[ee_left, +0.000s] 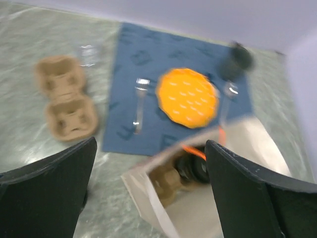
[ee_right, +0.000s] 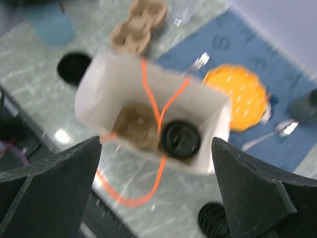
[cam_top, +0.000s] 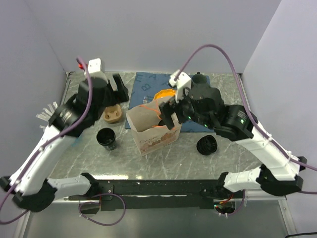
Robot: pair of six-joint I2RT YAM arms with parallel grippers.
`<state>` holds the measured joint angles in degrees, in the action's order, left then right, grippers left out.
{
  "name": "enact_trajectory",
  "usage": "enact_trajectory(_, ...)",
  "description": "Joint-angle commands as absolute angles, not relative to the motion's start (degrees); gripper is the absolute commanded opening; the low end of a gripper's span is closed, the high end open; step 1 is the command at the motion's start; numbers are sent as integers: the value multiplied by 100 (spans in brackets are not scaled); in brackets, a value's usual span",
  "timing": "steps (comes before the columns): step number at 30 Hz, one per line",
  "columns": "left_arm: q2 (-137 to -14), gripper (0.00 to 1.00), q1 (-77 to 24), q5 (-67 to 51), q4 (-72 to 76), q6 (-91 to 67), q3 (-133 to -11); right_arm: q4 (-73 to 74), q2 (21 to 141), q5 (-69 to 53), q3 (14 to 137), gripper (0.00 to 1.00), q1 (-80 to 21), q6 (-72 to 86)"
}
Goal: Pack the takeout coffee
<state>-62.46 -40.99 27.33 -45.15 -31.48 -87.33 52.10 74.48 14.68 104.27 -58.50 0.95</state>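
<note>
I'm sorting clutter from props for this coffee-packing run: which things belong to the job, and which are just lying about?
Job: paper bag; lidded black cup inside it; open black cup; ribbed black lid.
Lying about: orange plate; fork; dark grey mug; blue mat; spare cup carrier.

Table: grey stone look, smooth and shiny.
Bag: pale paper, matt.
Mat: blue cloth.
Cup holder: rough brown cardboard.
Fork: shiny, maybe metal; my view is blurry.
Black cup: smooth, matt.
My right fingers: black plastic, matt.
</note>
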Motion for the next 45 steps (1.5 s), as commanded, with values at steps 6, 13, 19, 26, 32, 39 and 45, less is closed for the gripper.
enact_trajectory(6,-7716,97,-2567,4614,-7372,-4922,-10117,4914,5705,1091,8887,100,-5818,704)
enact_trajectory(13,-7568,95,-1417,5010,-7007,-4597,-8678,4711,5484,782,8736,100,-5810,475)
enact_trajectory(19,-7479,84,-845,4930,-5960,-3912,-7587,4518,5563,765,8710,100,-5810,396)
enact_trajectory(26,-7866,79,-457,5308,-5038,-3340,-7234,4649,5704,844,8842,100,-5810,334)
enact_trajectory(32,-8191,76,-387,5256,-4202,-2752,-7163,4772,5651,923,8824,100,-5810,273)
enact_trajectory(39,-8674,62,-255,5484,-4271,-2830,-7427,4948,5731,958,8930,100,-5818,334)
enact_trajectory(45,-8631,39,-211,5757,-4465,-3014,-7576,4904,5590,1002,8772,100,-5810,369)
